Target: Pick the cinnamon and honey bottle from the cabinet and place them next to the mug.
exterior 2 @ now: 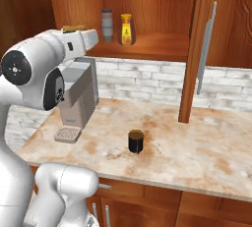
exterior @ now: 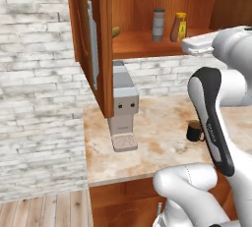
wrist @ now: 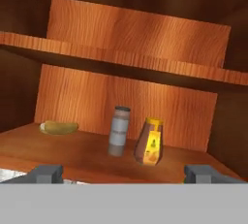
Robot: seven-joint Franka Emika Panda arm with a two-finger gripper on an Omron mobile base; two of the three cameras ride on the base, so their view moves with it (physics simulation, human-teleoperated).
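Observation:
The cinnamon (wrist: 119, 131), a slim grey jar with a dark cap, stands upright on the lower board of the open cabinet (exterior: 142, 45). The honey bottle (wrist: 150, 141), amber with a yellow top and label, stands just to its right, a small gap between them. Both also show in the base views: cinnamon (exterior: 158, 24) (exterior 2: 107, 25), honey bottle (exterior: 179, 27) (exterior 2: 126, 29). My gripper (wrist: 125, 174) hovers in front of the cabinet's edge, facing the two, open and holding nothing. The black mug (exterior: 195, 131) (exterior 2: 136, 141) stands on the counter below.
A yellow-green oblong item (wrist: 59, 128) lies at the left of the same board. The cabinet doors (exterior: 93, 49) (exterior 2: 197, 49) hang open on both sides. A grey coffee machine (exterior: 124, 105) (exterior 2: 78, 98) stands on the marbled counter (exterior 2: 197, 152) left of the mug.

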